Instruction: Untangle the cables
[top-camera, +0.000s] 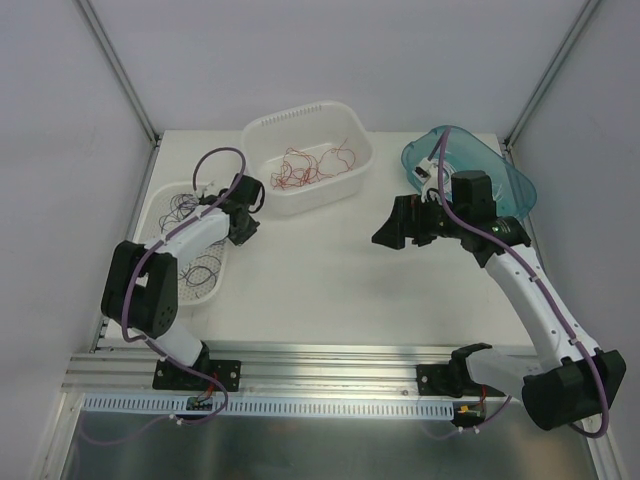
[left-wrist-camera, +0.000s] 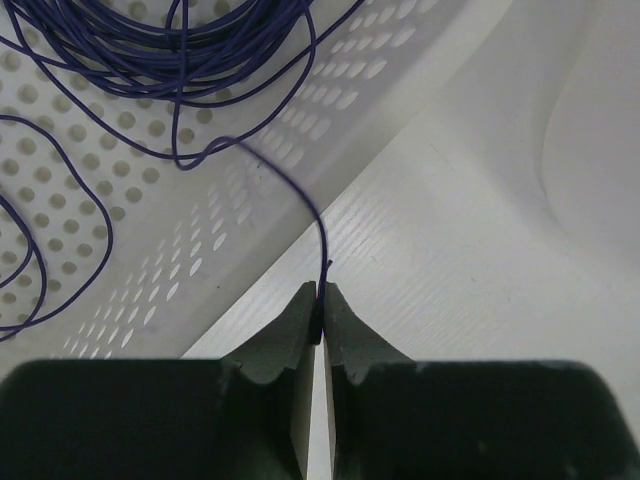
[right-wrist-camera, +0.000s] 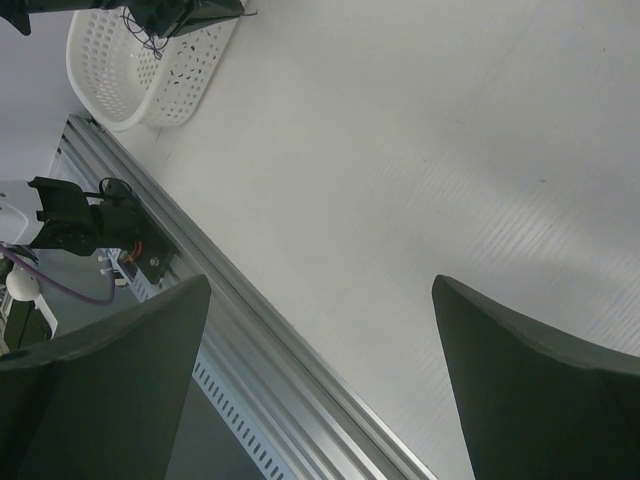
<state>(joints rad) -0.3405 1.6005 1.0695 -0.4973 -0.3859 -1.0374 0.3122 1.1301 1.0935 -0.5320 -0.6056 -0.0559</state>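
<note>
Thin purple cables (left-wrist-camera: 180, 60) lie coiled in a white perforated tray (left-wrist-camera: 330, 110) at the left of the table. One purple strand (left-wrist-camera: 315, 215) runs out over the tray's rim to my left gripper (left-wrist-camera: 322, 295), which is shut on the strand's end just above the white tabletop. From above, the left gripper (top-camera: 245, 222) sits at the tray's (top-camera: 215, 290) right edge. Red cables (top-camera: 312, 165) lie tangled in a white tub (top-camera: 262, 135) at the back centre. My right gripper (top-camera: 395, 232) hovers open over the bare table right of centre, its wide-apart fingers (right-wrist-camera: 150, 340) holding nothing.
A translucent teal tub (top-camera: 500, 175) stands at the back right, behind the right arm, with something small and pale inside. An aluminium rail (right-wrist-camera: 250, 330) runs along the table's near edge. White walls close in the table at left, right and back.
</note>
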